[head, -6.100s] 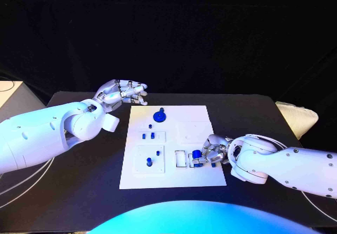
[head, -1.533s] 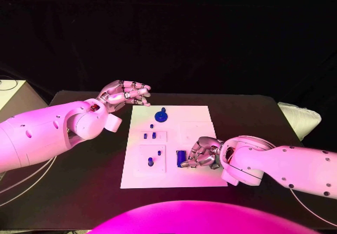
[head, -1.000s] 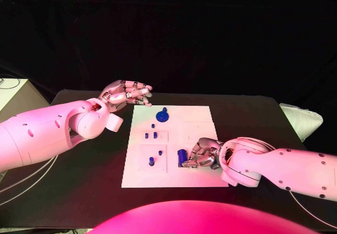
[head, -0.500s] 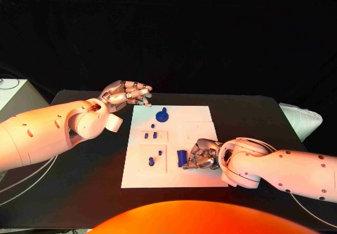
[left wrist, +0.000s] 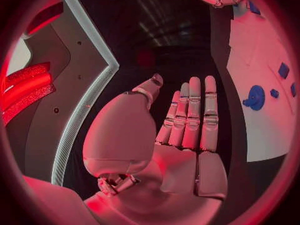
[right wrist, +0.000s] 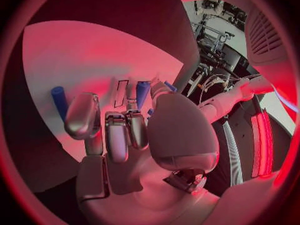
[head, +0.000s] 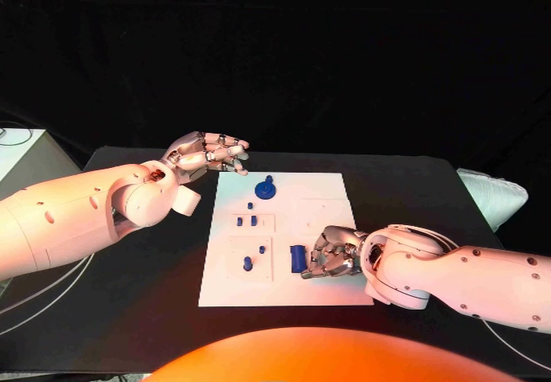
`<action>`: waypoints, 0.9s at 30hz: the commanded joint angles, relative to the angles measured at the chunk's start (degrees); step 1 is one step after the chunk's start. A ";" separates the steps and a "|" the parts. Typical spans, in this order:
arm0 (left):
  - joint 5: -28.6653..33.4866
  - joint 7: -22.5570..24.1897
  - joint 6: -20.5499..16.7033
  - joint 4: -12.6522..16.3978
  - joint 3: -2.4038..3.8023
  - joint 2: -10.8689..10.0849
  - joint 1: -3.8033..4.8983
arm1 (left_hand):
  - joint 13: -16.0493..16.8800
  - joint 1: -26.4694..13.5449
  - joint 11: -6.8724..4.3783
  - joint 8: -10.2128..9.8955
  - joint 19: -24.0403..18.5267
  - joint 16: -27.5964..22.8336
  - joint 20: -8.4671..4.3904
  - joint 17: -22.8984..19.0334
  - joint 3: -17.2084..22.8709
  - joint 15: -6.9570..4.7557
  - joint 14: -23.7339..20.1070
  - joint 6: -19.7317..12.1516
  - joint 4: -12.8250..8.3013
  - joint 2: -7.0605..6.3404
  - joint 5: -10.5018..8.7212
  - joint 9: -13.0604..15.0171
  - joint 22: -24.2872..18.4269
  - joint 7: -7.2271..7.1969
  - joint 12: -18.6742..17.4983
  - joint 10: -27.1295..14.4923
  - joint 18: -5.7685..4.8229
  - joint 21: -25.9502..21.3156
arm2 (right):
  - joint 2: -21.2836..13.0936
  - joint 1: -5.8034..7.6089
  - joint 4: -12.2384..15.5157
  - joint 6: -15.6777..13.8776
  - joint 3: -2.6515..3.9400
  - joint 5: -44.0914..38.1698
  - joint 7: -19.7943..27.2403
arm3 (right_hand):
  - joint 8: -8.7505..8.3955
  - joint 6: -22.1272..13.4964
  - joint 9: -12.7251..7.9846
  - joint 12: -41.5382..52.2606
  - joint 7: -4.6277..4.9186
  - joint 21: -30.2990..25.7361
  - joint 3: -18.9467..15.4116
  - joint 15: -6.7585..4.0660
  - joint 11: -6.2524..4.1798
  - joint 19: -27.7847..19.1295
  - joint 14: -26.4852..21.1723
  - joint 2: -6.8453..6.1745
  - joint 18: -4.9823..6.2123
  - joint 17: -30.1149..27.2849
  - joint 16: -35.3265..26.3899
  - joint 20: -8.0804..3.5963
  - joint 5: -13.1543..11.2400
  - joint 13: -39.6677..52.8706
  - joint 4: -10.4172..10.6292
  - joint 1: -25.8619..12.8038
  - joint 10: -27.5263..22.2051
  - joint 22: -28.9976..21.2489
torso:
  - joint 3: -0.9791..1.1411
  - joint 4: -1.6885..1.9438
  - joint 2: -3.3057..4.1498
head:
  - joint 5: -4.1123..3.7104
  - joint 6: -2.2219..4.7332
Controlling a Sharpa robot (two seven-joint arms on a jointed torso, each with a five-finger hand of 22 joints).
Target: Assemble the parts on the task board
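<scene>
1. Task board [head: 316,203], a white plate, lies in the middle of the black table [head: 425,191], its long side running away from the robot.
2. Right hand [head: 333,253] hovers over the near right part of the board, fingers curled in near a blue cylinder-shaped part [head: 298,255], which lies on the board just beside the fingertips.
3. In the right wrist view the right hand [right wrist: 125,130] has its fingers [right wrist: 116,135] bent above the white board [right wrist: 69,55]; a blue part [right wrist: 142,91] lies on the board beyond the thumb and the fingers, and the hand does not pinch it.
4. A second blue peg [right wrist: 59,100] stands on the board near the outer finger in that view, apart from the first one.
5. Left hand [head: 208,153] hovers beyond the far left corner of the board, above the table, holding nothing.
6. In the left wrist view the left hand [left wrist: 181,130] has its fingers [left wrist: 190,110] straight and pressed side by side, the thumb set apart from them.
7. A round blue part with a handle [head: 265,189] sits on the far part of the board.
8. Small blue pegs [head: 246,220] stand in a raised square nearer the middle, and two more blue pieces [head: 249,261] sit in the square on the near left.
</scene>
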 commanded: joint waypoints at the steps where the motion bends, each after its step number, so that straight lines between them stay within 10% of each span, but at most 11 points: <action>1: 0.18 0.19 1.04 0.06 0.04 0.01 0.02 | 0.06 0.54 -0.02 0.40 0.30 0.23 0.12 0.00 0.43 -0.04 -0.35 -0.21 0.02 -0.10 -0.17 0.01 0.08 0.16 0.24 -0.33 0.71 0.15 | -1.17 -0.02 0.79 -2.08 0.02 -0.74 3.17 | 0.38 -0.03 0.00 -0.19 0.13 -0.07 -0.36 -0.22 -0.21 -0.13 5.54 -0.46 -0.93 12.72 0.14 0.11 -0.23 9.83 -0.06 0.03 1.77 0.14 | 0.01 -0.05 -0.02 | 0.08 -0.01; 8: 0.24 0.47 1.28 0.01 0.03 0.00 0.02 | 0.07 0.59 -0.02 0.41 0.35 0.27 0.10 0.00 0.48 -0.04 -0.38 -0.22 0.02 -0.11 -0.17 0.00 0.12 0.15 0.28 -0.36 0.70 0.21 | -6.67 2.07 2.60 -5.92 0.19 8.73 11.90 | -0.71 -1.90 -0.54 0.18 0.83 -0.72 0.52 0.22 0.36 -0.26 5.51 0.53 -0.86 12.59 0.08 0.41 1.02 10.14 -0.65 2.74 1.90 -0.05 | -0.08 -0.16 -0.15 | -0.25 -0.01; 15: 2.26 0.27 1.25 -0.11 0.02 0.09 0.02 | 0.07 0.61 -0.03 0.41 0.37 0.28 0.10 -0.01 0.48 -0.04 -0.42 -0.23 0.00 -0.20 -0.18 0.00 0.14 0.14 0.32 -0.38 0.69 0.24 | -11.03 4.30 0.46 -5.18 0.21 9.85 10.89 | -3.09 -3.69 -1.77 0.04 1.99 -1.25 2.30 0.88 1.33 -0.40 5.41 -0.46 -0.82 12.20 -0.11 0.94 0.68 10.11 -3.44 8.42 1.79 -0.11 | -0.20 -0.33 -0.35 | -0.55 -0.01; 27: 2.44 -0.73 2.21 -0.10 -0.08 -0.08 0.02 | 0.08 0.31 0.02 0.40 0.36 0.36 0.09 -0.04 0.39 0.01 -0.55 -0.33 0.25 -0.32 -0.19 -0.02 0.19 0.15 0.41 -0.52 0.65 0.30 | -13.58 2.97 -0.26 -3.60 0.16 0.12 4.20 | -2.84 -1.43 -1.80 -0.20 1.45 -0.90 0.01 0.72 0.95 -0.20 5.40 -1.82 -0.85 12.14 -0.16 1.00 0.57 9.97 -0.87 6.20 1.72 0.32 | -0.18 -0.34 -0.33 | -1.44 -0.01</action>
